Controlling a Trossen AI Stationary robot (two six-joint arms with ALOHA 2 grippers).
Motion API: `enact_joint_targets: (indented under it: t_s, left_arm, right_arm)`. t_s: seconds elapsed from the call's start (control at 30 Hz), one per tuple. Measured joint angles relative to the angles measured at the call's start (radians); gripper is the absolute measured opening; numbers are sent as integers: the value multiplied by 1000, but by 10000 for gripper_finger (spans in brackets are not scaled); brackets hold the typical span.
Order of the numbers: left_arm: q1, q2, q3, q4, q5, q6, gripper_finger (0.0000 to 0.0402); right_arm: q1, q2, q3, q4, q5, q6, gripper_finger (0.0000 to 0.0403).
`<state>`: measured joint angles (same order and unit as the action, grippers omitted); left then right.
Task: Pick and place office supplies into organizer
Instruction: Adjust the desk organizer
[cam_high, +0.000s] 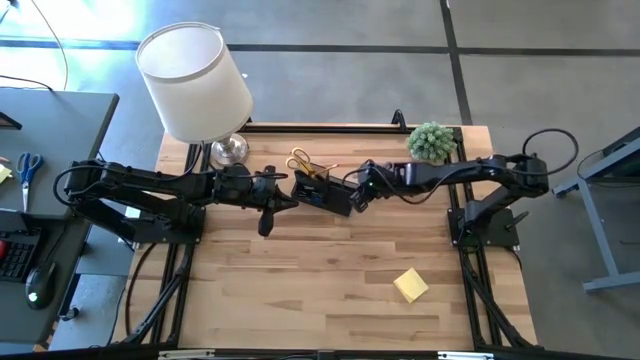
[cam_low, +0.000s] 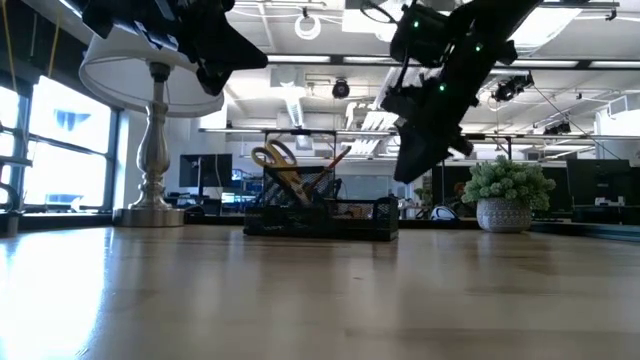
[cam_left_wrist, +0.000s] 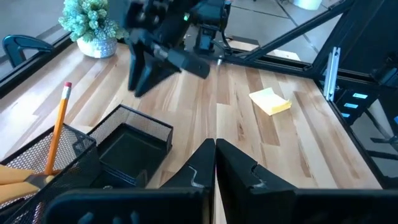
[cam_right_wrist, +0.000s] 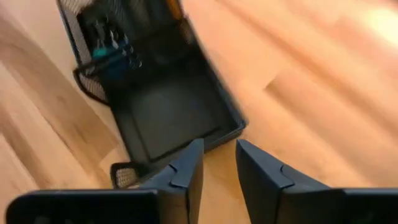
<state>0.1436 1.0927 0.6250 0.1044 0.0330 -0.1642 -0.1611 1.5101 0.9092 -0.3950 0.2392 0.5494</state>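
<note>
The organizer (cam_high: 322, 189) sits on the wooden surface (cam_high: 300, 290) at about 12 o'clock from its centre, already holding the yellow-handled scissors (cam_high: 300, 161) and a pencil (cam_left_wrist: 58, 127) upright in its mesh cup. The one supply lying loose is the yellow sticky-note pad (cam_high: 410, 285), well apart from the organizer, toward 4 o'clock.

The right gripper (cam_right_wrist: 217, 163) hovers above the organizer's low open tray, at its 3 o'clock end, fingers a little apart with nothing between them. The left gripper (cam_left_wrist: 214, 163) waits at the organizer's 9 o'clock end, fingers pressed together and empty.

The step in hand looks like going for the organizer's tray end, and the right arm is the nearer one. To do it well, line up with the mesh wall there before going down, so the organizer is not nudged. Spread the fingers wider than the wall on the way, come straight down over it, and close across its two opposite faces, since a thin wall gives little to catch. The left arm should stay out of that path.
</note>
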Motion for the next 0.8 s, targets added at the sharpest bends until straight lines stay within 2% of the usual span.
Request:
enact_joint_targets:
  t_s: [0.13,0.4,0.6,0.8]
  left_arm:
    - [0,0,0,0,0,-1,3]
    - [0,0,0,-2,2,0,3]
    - [1,0,0,15,0,36,3]
    - [1,0,0,26,-5,48,3]
  right_arm:
    - [-9,40,0,4,-58,56,108]
    - [-9,64,0,41,-33,93,141]
    - [-14,83,0,17,-31,187,149]
    - [-14,132,0,93,-48,211,149]
